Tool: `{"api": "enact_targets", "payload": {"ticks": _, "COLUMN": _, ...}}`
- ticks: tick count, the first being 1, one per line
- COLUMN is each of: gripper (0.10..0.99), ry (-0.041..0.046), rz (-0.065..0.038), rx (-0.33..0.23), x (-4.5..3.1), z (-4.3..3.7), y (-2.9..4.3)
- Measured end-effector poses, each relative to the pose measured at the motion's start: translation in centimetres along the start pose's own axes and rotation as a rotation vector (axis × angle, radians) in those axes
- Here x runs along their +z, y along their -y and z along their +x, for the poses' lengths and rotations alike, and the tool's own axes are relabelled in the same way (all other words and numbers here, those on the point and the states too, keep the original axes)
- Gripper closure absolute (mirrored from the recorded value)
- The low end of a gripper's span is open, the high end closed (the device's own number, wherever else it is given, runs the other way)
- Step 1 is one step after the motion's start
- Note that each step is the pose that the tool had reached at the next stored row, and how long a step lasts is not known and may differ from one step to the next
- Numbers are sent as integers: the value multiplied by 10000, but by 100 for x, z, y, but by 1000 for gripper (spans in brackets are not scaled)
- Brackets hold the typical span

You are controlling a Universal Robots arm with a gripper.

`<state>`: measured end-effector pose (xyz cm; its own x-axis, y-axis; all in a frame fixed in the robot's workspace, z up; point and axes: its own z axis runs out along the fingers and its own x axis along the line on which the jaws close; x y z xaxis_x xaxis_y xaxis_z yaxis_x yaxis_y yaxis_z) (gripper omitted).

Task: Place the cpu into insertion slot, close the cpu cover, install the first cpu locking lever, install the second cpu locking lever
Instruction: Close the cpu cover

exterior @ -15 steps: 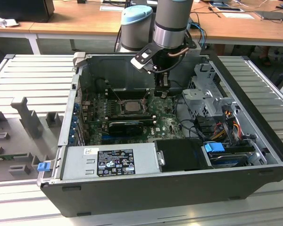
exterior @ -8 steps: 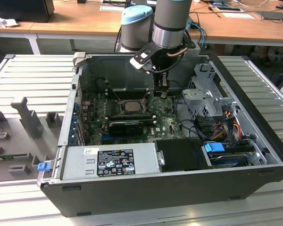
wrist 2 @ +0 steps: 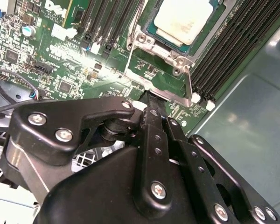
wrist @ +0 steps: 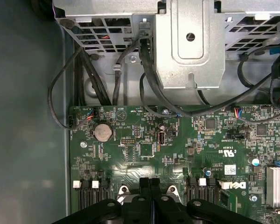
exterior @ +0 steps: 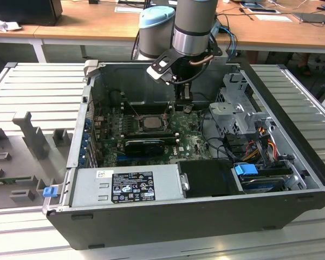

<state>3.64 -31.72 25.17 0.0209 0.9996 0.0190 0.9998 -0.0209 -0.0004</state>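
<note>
The cpu [wrist 2: 184, 18] shows its pale metal top, seated in the insertion slot [exterior: 150, 122] on the green board. The cpu cover [wrist 2: 151, 43], a metal frame, stands open on the socket's side nearest my gripper. A thin metal locking lever [wrist 2: 189, 86] runs along one side of the socket, and the raised cover's free edge is close to my fingertips. My gripper [exterior: 186, 107] hangs just beside the socket on the exterior view's right, low over the board. Its black fingers [wrist: 144, 189] are pressed together and hold nothing. In the second wrist view the gripper [wrist 2: 151, 100] tip sits at the socket's edge.
Black memory slots [wrist 2: 228, 51] flank the socket. A black graphics card [exterior: 145, 146] lies in front of it, and a grey power supply [exterior: 124, 187] beyond that. A metal drive cage [wrist: 191, 42] with loose black cables [wrist: 149, 79] stands to the right of the gripper. The case walls [exterior: 292, 108] hem everything in.
</note>
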Motion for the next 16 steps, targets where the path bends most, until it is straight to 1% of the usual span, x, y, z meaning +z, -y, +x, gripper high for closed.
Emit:
{"api": "enact_targets", "payload": {"ticks": 11, "gripper": 980, "ry": 0, "rz": 0, "rx": 0, "x": 0, "z": -1, "y": 55}}
{"api": "enact_targets", "payload": {"ticks": 16, "gripper": 980, "ry": -2, "rz": 0, "rx": 0, "x": 0, "z": -2, "y": 101}}
